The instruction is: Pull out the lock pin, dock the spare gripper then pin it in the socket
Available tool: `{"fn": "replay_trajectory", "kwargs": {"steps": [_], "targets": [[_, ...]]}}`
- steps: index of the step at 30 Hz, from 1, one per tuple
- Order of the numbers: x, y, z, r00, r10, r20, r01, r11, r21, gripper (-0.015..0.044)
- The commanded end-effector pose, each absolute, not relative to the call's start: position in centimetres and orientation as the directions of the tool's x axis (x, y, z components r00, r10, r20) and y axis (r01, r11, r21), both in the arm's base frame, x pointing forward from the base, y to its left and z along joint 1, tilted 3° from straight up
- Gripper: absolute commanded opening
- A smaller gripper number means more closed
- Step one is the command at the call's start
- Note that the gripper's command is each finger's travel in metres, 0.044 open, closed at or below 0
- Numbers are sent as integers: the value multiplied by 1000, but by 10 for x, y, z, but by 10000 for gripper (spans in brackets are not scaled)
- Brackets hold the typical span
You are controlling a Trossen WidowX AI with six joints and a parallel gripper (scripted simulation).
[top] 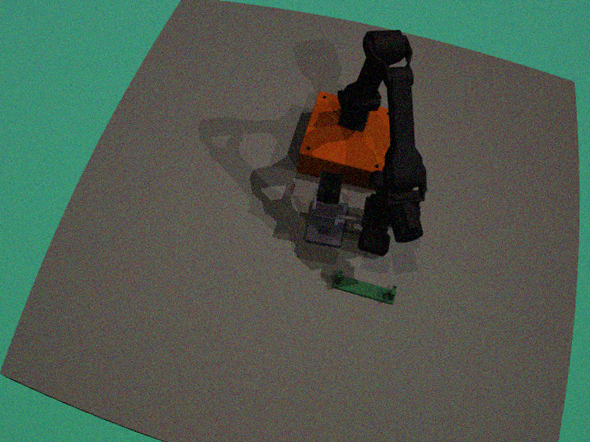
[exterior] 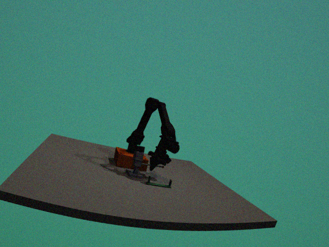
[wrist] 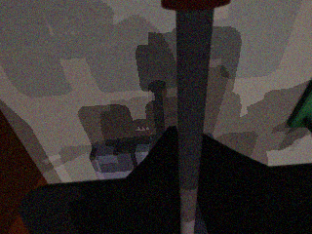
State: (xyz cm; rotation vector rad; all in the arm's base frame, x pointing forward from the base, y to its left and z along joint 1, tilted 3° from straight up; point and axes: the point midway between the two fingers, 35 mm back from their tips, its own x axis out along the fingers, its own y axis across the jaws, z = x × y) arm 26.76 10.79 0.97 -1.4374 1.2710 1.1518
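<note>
My gripper [exterior: 152,168] [wrist: 177,133] is shut on the lock pin [exterior: 161,166] [wrist: 194,73], a thin grey rod with a red head. The pin lies roughly level across the fingers, above the table, and points toward the mount. The mount [top: 325,236] [exterior: 135,174] [wrist: 114,163] is grey-lavender and stands left of my gripper in the top and exterior views. The dark spare gripper [top: 330,187] [exterior: 140,149] stands upright on top of the mount. The pin's far end is close to the mount's side; I cannot tell whether it is inside the socket's hole.
An orange base block [top: 341,139] [exterior: 124,160] carries the arm, close behind the mount. A green cradle [top: 364,289] [exterior: 159,184] [wrist: 304,109] with two short posts lies on the table in front, holding nothing. Dark shadows surround the mount.
</note>
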Motion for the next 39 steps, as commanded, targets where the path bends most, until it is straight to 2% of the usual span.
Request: {"fn": "replay_trajectory", "kwargs": {"steps": [1,39], "targets": [[268,105,9,49,-185,-981,-995,-99,-31,0],[271,79,8,44,-185,-982,-995,-99,-26,0]]}}
